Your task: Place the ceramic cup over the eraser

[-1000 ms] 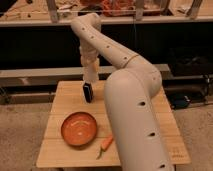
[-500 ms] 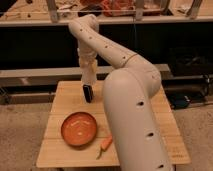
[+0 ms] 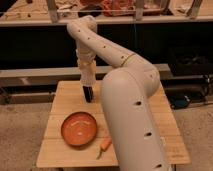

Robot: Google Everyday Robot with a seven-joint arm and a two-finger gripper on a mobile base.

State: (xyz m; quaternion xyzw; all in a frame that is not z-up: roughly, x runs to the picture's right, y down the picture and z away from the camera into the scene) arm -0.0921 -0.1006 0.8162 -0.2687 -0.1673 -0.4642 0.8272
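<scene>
The ceramic cup point(image 3: 88, 75) is a cream-white cylinder hanging at the end of my arm, over the far middle of the wooden table point(image 3: 150, 115). My gripper point(image 3: 87, 64) holds it from above. The cup is upright. The eraser point(image 3: 88, 93), a small black block, stands on end directly below the cup. The cup's bottom edge meets the eraser's top. I cannot tell whether it has slid over it. My arm sweeps in from the lower right and hides the table's right middle.
A wide orange bowl point(image 3: 78, 128) sits at the front left of the table. A small orange carrot-like thing point(image 3: 105, 144) lies near the front edge beside my arm. A dark shelf point(image 3: 40, 75) runs behind the table.
The gripper and cup have come down a little toward the eraser. The eraser, the bowl and the carrot-like thing have not moved.
</scene>
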